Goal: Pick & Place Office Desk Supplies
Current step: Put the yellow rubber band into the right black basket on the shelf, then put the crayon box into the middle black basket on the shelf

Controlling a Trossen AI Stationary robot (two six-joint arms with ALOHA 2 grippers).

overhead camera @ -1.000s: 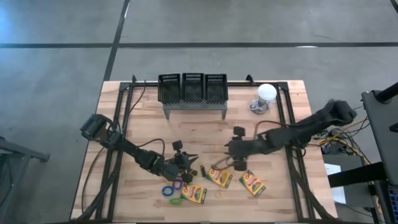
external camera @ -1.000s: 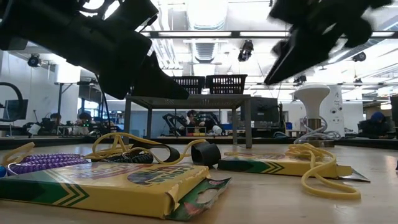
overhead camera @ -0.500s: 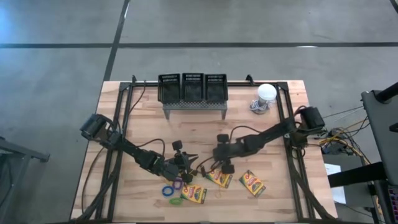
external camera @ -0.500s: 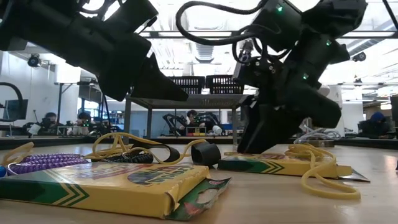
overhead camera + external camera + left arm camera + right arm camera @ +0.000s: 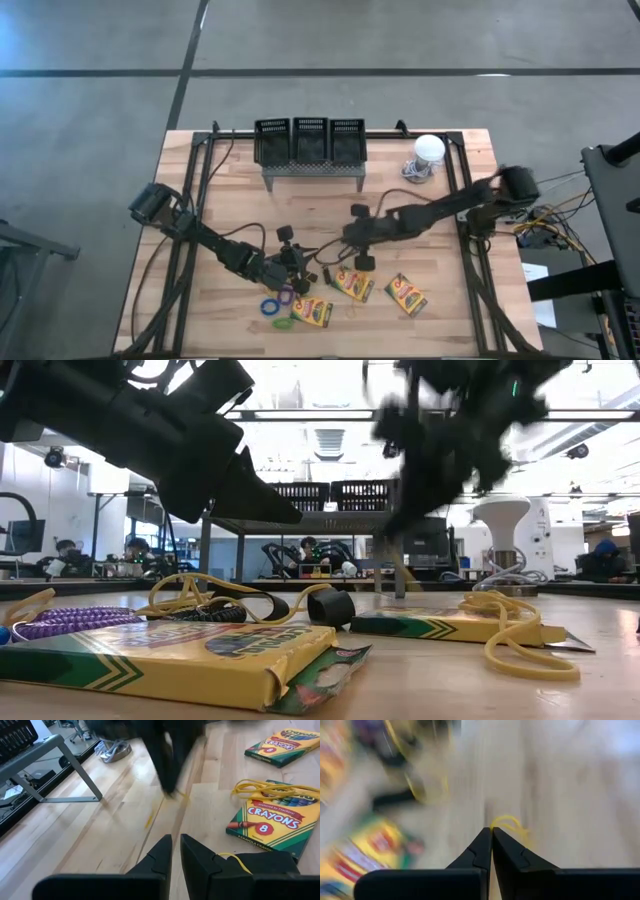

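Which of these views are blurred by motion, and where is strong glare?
Right wrist view: table and crayon boxes smeared, though the right gripper, pinching a yellow elastic loop, shows sharp. Low view: the right arm is blurred against glaring ceiling lights. Left wrist view: the right arm is a dark smear; the crayon box reads clearly. High view: sharp.

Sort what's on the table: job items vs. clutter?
Job items: three crayon boxes; elastic loops, purple, blue, green, plus a yellow loop pinched in the right gripper; three black mesh bins.

Clutter: grey metal stand under the bins; white round-topped object by the table's far right corner.
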